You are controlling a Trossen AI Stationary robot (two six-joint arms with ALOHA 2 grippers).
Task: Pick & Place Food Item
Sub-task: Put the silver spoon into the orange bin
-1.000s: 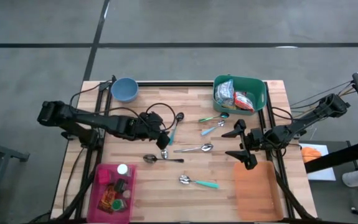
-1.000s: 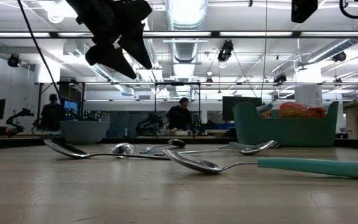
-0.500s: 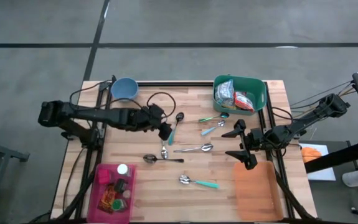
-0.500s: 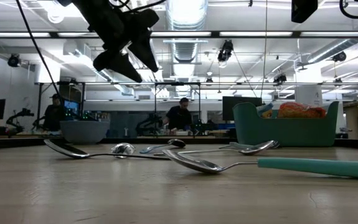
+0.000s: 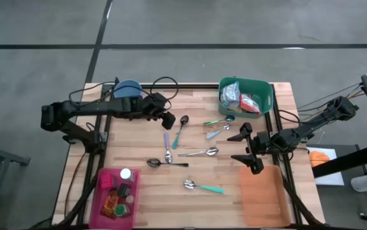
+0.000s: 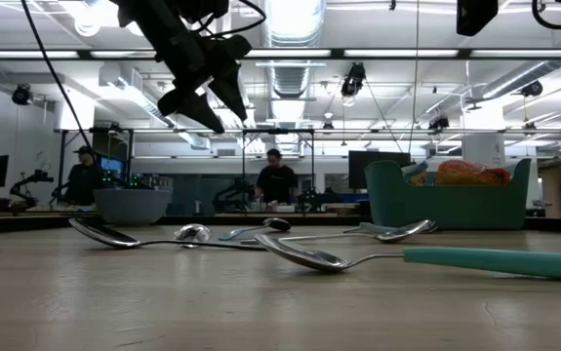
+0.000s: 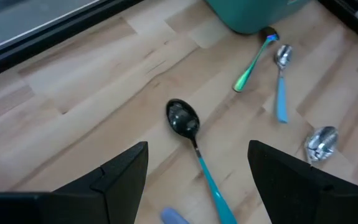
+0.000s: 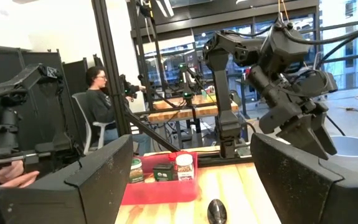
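Food packets (image 5: 242, 99) lie in a green bin (image 5: 264, 89) at the table's far right. Small jars and bottles (image 5: 120, 191) stand in a pink bin (image 5: 104, 217) at the near left. My left gripper (image 5: 168, 120) hangs open above the wood near the far left, holding nothing. A black spoon with a teal handle (image 7: 188, 124) lies below and ahead of it. My right gripper (image 5: 233, 148) stands open and raised at the table's right side, pointing toward the left, also holding nothing.
Several spoons (image 5: 199, 153) lie scattered across the table's middle. A blue bowl (image 5: 127, 90) sits at the far left corner, and an orange mat (image 5: 260, 195) at the near right. People (image 8: 101, 99) sit in the room beyond the table.
My left gripper has swung toward the table's far edge and risen a little, from above the spoons in the middle to a spot beside the black spoon's bowl. It has stayed open with nothing in it.
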